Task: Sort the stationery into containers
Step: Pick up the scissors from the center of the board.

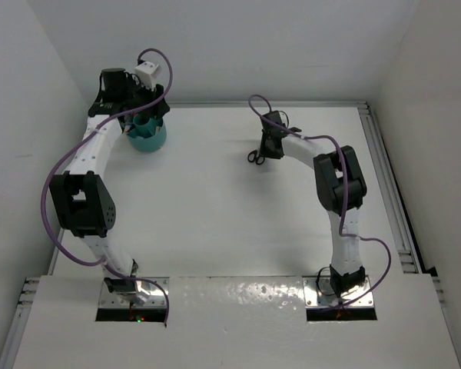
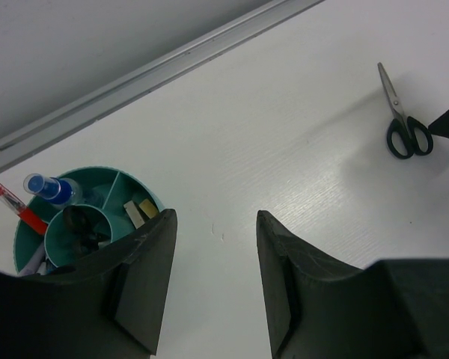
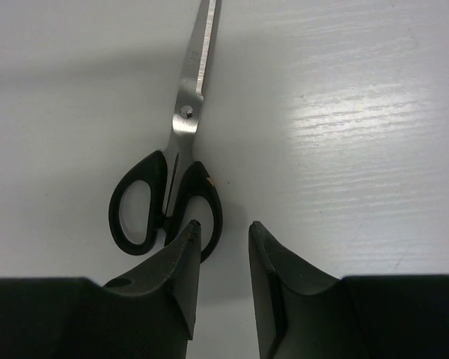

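Note:
Black-handled scissors [image 3: 176, 172] lie flat on the white table, blades pointing away; they also show in the top view [image 1: 257, 156] and the left wrist view [image 2: 402, 120]. My right gripper [image 3: 223, 228] is open just above them, its left fingertip over the right handle loop. The round teal organiser cup [image 1: 147, 134] stands at the back left. In the left wrist view it [image 2: 30, 224] holds a blue-capped glue bottle [image 2: 51, 188], a red pen [image 2: 16, 207], white and tan erasers [image 2: 140, 210] and dark scissor handles. My left gripper [image 2: 213, 224] is open and empty beside the cup.
A metal rail [image 2: 157, 67] runs along the table's back edge against the white wall. Another rail [image 1: 388, 192] borders the right side. Purple cables loop from both arms.

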